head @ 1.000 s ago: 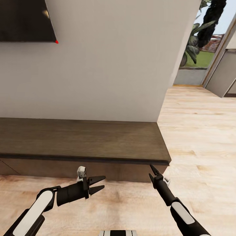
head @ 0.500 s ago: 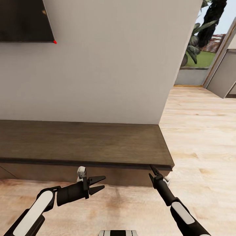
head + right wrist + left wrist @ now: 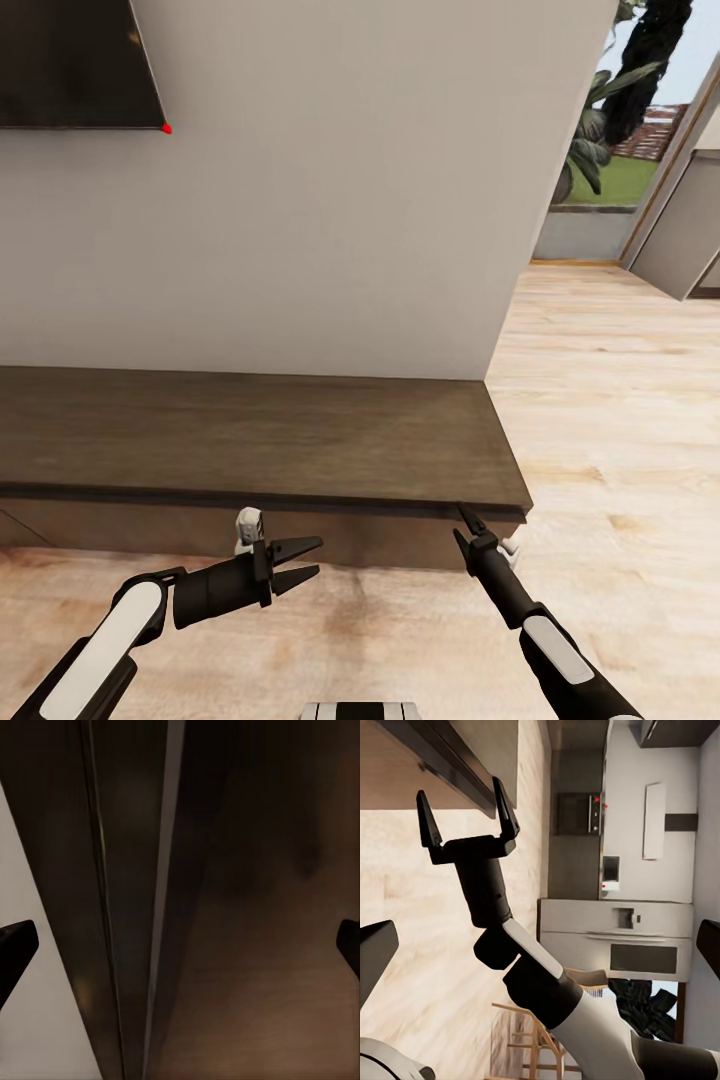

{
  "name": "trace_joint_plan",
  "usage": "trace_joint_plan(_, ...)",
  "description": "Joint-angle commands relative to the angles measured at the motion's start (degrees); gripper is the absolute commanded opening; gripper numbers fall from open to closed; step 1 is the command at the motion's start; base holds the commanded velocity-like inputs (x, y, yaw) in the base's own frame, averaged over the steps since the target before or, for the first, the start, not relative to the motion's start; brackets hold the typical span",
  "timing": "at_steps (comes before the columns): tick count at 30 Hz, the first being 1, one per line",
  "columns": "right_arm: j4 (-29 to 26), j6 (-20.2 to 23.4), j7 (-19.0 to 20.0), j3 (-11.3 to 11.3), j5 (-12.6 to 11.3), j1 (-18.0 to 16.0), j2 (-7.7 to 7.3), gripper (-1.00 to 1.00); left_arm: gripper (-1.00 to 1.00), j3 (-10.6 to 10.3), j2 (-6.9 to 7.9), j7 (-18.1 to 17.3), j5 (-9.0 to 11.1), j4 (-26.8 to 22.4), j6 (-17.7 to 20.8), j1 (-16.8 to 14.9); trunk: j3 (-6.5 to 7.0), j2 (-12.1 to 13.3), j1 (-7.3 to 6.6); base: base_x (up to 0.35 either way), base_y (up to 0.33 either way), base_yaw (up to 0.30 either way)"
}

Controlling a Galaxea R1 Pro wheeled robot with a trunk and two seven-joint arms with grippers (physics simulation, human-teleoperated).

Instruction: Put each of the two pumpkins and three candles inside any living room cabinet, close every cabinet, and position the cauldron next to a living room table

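While the right gripper (image 3: 463,522) hangs wide open and empty near the cabinet (image 3: 260,440), its stiff drawer front looks heavy; hook under the top lip. The left gripper (image 3: 308,560) gapes empty too.

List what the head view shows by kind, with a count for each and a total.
Cabinet: 1
Wall-mounted TV: 1
Robot pincers: 2, the left pincer and the right pincer, both open
Total: 4
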Motion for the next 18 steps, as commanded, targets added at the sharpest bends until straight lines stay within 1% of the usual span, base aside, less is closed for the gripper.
trace_joint_plan(1, 0.03, 0.38, 0.14, 0.23, -0.62, -0.03, -0.06, 1.00, 1.00, -0.05, 0.03, -0.44, -0.32, 0.02, 0.04, -0.03, -0.04, -0.02, -0.01, 0.006, 0.000, 0.000)
trace_joint_plan(3, 0.03, 0.44, 0.14, 0.23, -0.69, -0.03, -0.06, 1.00, 1.00, -0.05, 0.03, -0.42, -0.32, 0.02, 0.04, -0.01, -0.04, -0.02, -0.01, 0.003, 0.000, 0.000)
trace_joint_plan(4, 0.03, 0.46, 0.13, 0.23, -0.73, -0.04, -0.06, -1.00, 1.00, -0.05, 0.03, -0.42, -0.32, 0.02, 0.04, -0.01, -0.04, -0.02, -0.01, 0.002, 0.000, 0.000)
trace_joint_plan(18, 0.03, 0.57, 0.06, 0.23, -0.65, -0.02, -0.06, -1.00, 1.00, -0.05, 0.03, -0.45, -0.32, 0.00, 0.04, -0.03, -0.04, -0.02, -0.01, 0.000, 0.000, 0.000)
